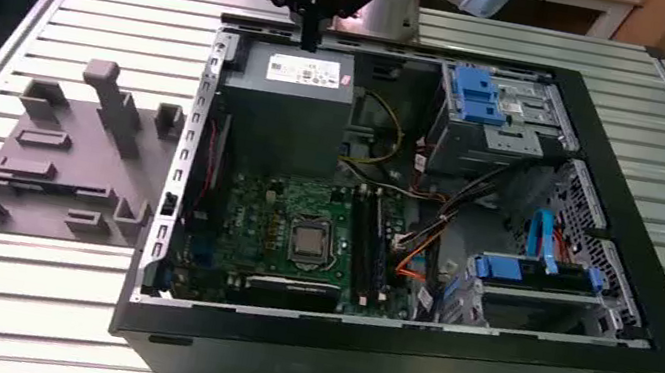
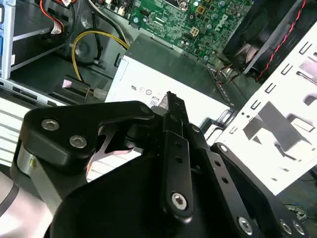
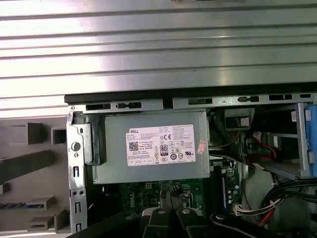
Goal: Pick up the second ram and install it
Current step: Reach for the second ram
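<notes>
Above case (image 1: 412,357) on slatted table (image 1: 3,294), gripper (image 1: 309,41), seemingly closed

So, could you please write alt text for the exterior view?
An open computer case lies on a slatted metal table, with the gripper poised above its grey power supply. A grey holder block sits beside the case on the exterior view's left.

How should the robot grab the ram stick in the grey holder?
The second ram seems to stand on edge in a slot of the grey holder, so its long top edge sticks out. Probably pinch the flat faces at that edge's middle, coming straight down.
</notes>
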You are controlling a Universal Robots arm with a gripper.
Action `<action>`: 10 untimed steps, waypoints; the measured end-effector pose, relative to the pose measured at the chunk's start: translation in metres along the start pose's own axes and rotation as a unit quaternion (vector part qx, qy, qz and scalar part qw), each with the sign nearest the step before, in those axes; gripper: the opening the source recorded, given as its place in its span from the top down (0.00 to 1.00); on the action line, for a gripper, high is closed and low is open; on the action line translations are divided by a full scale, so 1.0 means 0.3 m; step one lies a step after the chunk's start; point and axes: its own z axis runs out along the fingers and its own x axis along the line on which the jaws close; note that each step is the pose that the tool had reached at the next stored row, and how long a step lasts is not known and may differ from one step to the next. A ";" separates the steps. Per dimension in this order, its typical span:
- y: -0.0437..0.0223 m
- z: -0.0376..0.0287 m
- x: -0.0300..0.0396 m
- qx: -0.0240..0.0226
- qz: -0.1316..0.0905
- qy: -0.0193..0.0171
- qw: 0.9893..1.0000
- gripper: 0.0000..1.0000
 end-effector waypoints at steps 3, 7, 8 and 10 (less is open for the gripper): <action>0.000 0.000 0.001 0.000 0.000 0.000 1.000 0.89; 0.000 0.000 0.003 0.000 0.000 0.000 1.000 0.89; 0.000 0.000 0.004 0.000 0.000 0.000 1.000 0.89; 0.000 0.000 0.004 0.000 0.000 0.000 1.000 0.89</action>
